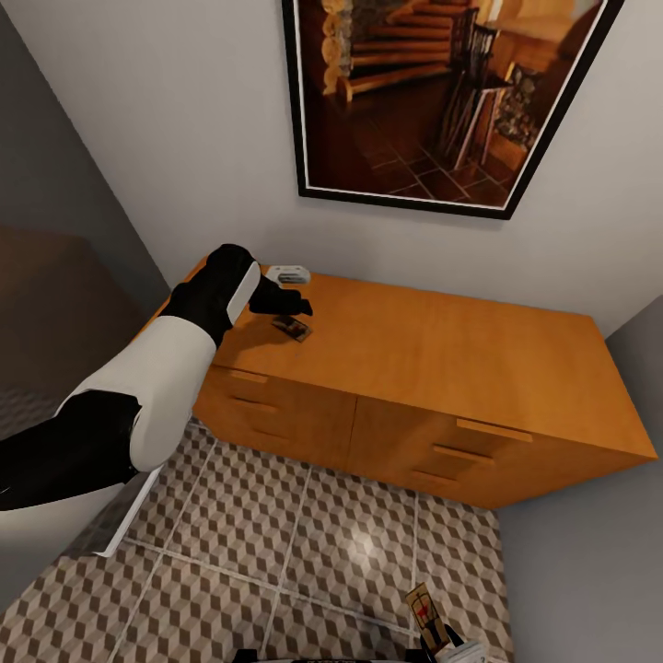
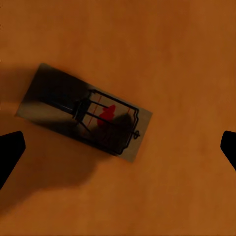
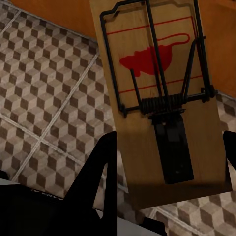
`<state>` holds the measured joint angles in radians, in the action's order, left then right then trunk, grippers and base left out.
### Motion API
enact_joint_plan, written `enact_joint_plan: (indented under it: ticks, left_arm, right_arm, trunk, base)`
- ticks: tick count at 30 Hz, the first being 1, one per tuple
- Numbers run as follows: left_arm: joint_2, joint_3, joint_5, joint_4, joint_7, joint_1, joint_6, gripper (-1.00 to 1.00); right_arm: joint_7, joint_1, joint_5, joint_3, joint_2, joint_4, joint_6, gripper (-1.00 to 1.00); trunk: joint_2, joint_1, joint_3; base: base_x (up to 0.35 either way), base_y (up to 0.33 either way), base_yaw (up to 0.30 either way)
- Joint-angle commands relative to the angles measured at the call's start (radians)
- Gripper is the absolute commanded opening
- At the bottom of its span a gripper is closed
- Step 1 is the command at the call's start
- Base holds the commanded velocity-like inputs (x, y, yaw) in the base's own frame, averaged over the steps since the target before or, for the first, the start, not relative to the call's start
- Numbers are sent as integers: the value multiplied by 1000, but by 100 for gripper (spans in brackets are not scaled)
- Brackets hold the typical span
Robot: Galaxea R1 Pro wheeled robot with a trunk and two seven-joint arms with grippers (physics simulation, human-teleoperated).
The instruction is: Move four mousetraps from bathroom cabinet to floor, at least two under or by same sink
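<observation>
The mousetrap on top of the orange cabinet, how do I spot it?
Find the wide orange-brown cabinet under the framed picture. Near its left end, below the left end effector, lies the mousetrap. It is flat, brown and dark-wired, unlike the small white object by the wall.

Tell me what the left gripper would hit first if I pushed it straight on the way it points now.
Most likely the mousetrap lying flat on the cabinet top. It sits between the open fingertips of the left gripper, slightly off centre, with wood all around it. How far above it the gripper is, I can't judge.
</observation>
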<state>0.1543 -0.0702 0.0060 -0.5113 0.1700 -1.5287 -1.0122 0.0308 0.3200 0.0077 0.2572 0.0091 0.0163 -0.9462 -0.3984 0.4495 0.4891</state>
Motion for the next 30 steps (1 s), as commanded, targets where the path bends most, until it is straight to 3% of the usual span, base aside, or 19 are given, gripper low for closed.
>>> enact_joint_plan:
  ticks: [1, 13, 18, 21, 24, 30]
  left_arm:
    - [-1, -3, 0, 0, 2, -1, -3, 100]
    - [-2, -2, -5, 6, -2, -1, 1, 100]
    - [-2, 5, -5, -5, -132, -1, 1, 100]
    - [-2, 31, -1, -7, -175, -1, 1, 100]
    - [-2, 95, 3, -8, -197, -1, 1, 100]
    - [-1, 125, 4, -9, -204, -1, 1, 100]
  right_arm:
    - [6, 1, -2, -3, 0, -1, -3, -100]
    - [6, 1, -2, -3, 0, -1, -3, -100]
    - [6, 1, -2, -3, 0, -1, -3, -100]
    - [6, 1, -2, -3, 0, -1, -3, -100]
    - [6, 1, -2, -3, 1, -1, -3, -100]
    - [6, 1, -2, -3, 2, -1, -3, -100]
  trunk:
    - [-2, 1, 1]
    - [-2, 1, 1]
    - [-2, 1, 1]
    - [-2, 1, 1]
    - [-2, 1, 1]
    - [-2, 1, 1]
  base:
    - [0, 0, 0]
    - [0, 0, 0]
    - [0, 0, 0]
    - [0, 0, 0]
    - [0, 0, 0]
    - [0, 0, 0]
